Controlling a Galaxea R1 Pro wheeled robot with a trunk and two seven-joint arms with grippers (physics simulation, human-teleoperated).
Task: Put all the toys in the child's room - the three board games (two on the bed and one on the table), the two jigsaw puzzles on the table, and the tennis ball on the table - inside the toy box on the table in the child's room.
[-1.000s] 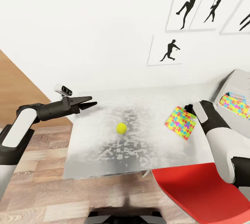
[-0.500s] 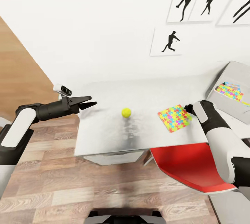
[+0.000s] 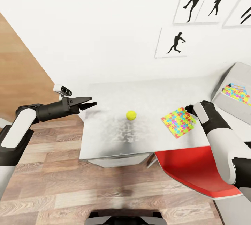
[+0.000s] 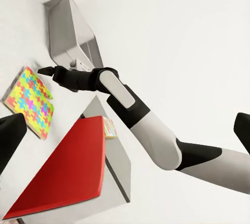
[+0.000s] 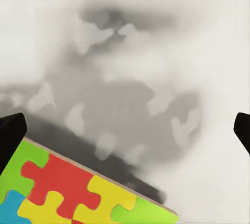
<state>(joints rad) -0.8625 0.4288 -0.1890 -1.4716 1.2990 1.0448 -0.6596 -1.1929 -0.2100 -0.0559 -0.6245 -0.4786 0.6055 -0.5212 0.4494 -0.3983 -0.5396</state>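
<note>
Yellow-green tennis ball (image 3: 131, 115) sits mid-table (image 3: 104, 141), untouched. The view has drawn back; the arms keep their pose. Left gripper (image 3: 91, 102) and right gripper (image 4: 44, 70) empty, jaws apart. Jigsaw puzzle (image 3: 178, 122) near right edge.

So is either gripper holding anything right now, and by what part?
No. The left gripper is open in the air, off the table's end. The right gripper is open above the jigsaw puzzle, not gripping it.

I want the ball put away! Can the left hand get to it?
Probably yes. The left hand hangs open over the table's edge, and bare tabletop lies between it and the ball.
</note>
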